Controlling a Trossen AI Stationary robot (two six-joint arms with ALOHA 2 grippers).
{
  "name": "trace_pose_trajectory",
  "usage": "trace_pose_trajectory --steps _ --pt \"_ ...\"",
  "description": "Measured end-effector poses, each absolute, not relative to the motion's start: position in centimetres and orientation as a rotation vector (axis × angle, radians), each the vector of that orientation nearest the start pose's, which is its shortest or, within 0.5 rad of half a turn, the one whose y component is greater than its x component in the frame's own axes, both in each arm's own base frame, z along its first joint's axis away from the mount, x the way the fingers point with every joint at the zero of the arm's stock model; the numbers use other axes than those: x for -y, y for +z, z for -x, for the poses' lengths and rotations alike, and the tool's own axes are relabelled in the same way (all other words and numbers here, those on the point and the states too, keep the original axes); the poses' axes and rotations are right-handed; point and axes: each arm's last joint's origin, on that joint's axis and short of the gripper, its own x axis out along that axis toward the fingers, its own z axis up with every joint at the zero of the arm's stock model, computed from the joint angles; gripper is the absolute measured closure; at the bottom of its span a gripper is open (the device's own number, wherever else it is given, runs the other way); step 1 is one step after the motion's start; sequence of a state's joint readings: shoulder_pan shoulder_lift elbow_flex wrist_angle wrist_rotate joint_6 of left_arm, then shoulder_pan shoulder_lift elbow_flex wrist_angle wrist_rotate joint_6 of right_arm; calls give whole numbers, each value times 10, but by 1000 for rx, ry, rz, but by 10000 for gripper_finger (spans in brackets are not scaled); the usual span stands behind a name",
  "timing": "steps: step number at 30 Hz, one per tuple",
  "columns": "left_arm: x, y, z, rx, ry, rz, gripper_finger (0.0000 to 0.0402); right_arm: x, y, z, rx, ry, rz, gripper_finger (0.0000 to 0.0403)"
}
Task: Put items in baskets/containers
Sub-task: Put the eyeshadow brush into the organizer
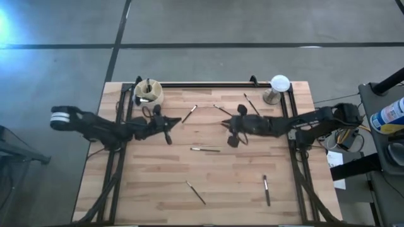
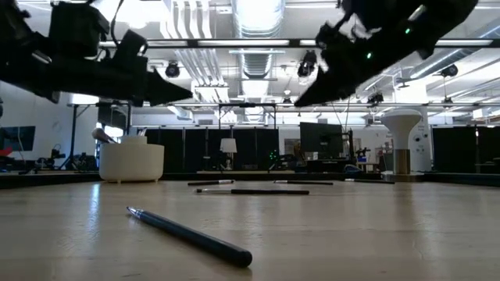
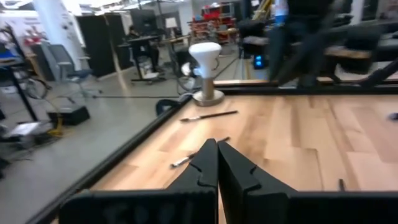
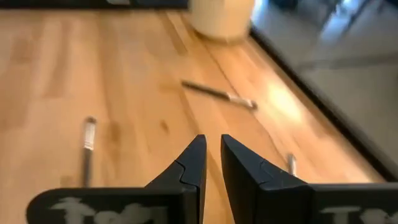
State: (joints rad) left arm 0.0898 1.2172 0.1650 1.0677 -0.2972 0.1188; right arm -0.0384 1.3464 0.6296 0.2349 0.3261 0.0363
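The cream cup stands at the table's far left with a few brushes upright in it; it also shows in the low view and the right wrist view. Several thin brushes lie flat on the wood. My left gripper hovers above the table right of the cup, shut and holding nothing. My right gripper hovers near the table's middle, open by a narrow gap and holding nothing.
A white dome on a metal stand sits at the far right corner. A dark frame rail runs along the far edge. One brush lies near the near edge. A brush lies between the two grippers.
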Motion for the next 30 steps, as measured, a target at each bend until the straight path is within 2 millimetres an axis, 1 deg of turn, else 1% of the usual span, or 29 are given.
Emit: trace_pose_trajectory --steps 4,8,10,13,17,22,26,30 --pt "-26 159 -205 17 344 -91 401 56 194 -266 -519 -441 -51 360" --pt "-26 150 -214 18 310 -74 401 91 189 -262 -547 -440 -130 360" --pt "-26 146 -221 1 308 -68 401 107 190 -264 -573 -444 -166 360" --pt "-27 143 -231 -18 307 -67 401 128 191 -273 -640 -450 -193 359" --pt "-28 138 -242 -37 306 -68 401 148 187 -293 -771 -449 -201 344" --pt "-29 133 -247 -63 305 -69 401 170 176 -318 -961 -446 -239 306" --pt "-29 132 -247 -61 305 -63 401 185 171 -335 -1021 -456 -260 283" --pt "-28 132 -246 -61 305 -60 401 196 165 -345 -1069 -461 -279 272"
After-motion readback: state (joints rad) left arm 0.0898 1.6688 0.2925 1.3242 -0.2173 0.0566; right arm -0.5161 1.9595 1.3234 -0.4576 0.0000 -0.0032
